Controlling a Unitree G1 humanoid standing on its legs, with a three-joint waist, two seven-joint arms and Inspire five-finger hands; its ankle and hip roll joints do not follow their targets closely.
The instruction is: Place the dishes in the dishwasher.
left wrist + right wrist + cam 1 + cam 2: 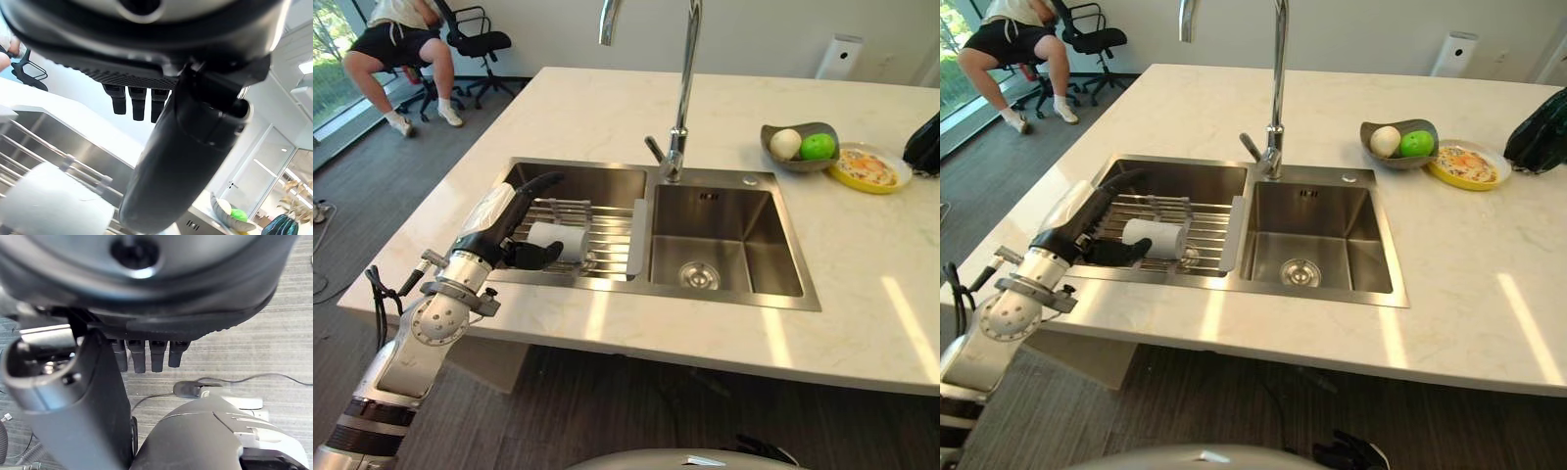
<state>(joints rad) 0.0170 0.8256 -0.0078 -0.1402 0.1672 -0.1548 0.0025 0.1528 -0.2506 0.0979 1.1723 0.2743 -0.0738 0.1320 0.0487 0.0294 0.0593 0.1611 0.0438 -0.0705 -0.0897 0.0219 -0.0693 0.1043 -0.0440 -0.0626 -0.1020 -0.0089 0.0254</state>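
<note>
Left robot hand (514, 220) reaching over the near left rim of the double stainless-steel sink (724, 299), fingers straight and relaxed above the left basin, thumb (530, 257) stretched toward a white cylindrical cup (558, 241) without closing round it. Cup lying on its side on the metal wire rack (607, 235) spanning the left basin, just beside the thumb tip; touching or not, cannot tell. Seen from the left wrist: dark thumb (181, 161) in front, short fingers (137, 100) in a row, white cup (49, 205) low beyond them on the rack bars. Right robot hand (142, 355) hanging over grey striped floor (283, 352), fingers straight, thumb (73, 406) apart from them, nothing held. Tall chrome tap (683, 88) rising behind the divider between the basins. On the pale marble desk (607, 108), well right of the sink: grey bowl (800, 147) with a white round fruit (785, 144) and a green apple (819, 146), touching a yellow plate of food (869, 168). Person seated on a black office chair (475, 44) in the far left background.
</note>
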